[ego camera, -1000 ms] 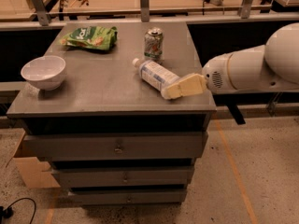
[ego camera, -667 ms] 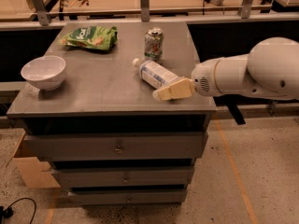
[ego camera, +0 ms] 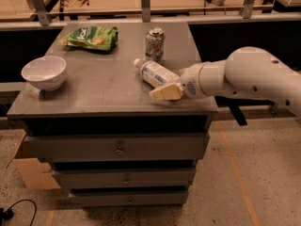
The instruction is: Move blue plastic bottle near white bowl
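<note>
The blue plastic bottle (ego camera: 154, 72) lies on its side on the grey cabinet top (ego camera: 103, 86), right of centre, its white cap pointing back left. The white bowl (ego camera: 44, 72) stands upright near the cabinet's left edge, far from the bottle. My gripper (ego camera: 165, 92) reaches in from the right on a thick white arm. Its cream-coloured fingers (ego camera: 162, 93) lie low over the cabinet top at the bottle's near right end, right beside it or touching it.
A green-and-silver drink can (ego camera: 154, 44) stands just behind the bottle. A green snack bag (ego camera: 91, 36) lies at the back left. A railing and a wooden bench run behind the cabinet. A cardboard box (ego camera: 30, 171) sits on the floor at the left.
My arm has swung left and a little forward, bringing the gripper closer along the bottle's near end. The bottle, bowl and can have not moved.
</note>
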Controlling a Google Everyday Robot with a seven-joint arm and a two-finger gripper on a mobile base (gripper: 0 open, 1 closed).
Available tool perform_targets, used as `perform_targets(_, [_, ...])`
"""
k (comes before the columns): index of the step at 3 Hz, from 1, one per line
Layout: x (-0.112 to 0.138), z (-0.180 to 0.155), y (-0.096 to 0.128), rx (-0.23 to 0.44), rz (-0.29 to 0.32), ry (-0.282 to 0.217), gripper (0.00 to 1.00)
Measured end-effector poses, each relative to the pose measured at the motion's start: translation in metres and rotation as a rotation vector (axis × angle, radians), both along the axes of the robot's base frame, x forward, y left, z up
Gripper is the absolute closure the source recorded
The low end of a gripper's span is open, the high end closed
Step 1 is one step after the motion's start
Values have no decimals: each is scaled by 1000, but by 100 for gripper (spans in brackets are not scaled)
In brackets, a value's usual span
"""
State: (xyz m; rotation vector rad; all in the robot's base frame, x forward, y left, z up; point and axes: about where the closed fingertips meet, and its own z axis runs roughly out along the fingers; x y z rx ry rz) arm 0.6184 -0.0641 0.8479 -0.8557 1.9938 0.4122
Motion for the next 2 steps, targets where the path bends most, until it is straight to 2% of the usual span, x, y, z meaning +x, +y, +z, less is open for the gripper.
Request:
perform_targets(1, [6, -4, 6, -17, 15, -3, 49])
perform_targets(2, [12, 3, 26, -13, 72, -30, 72])
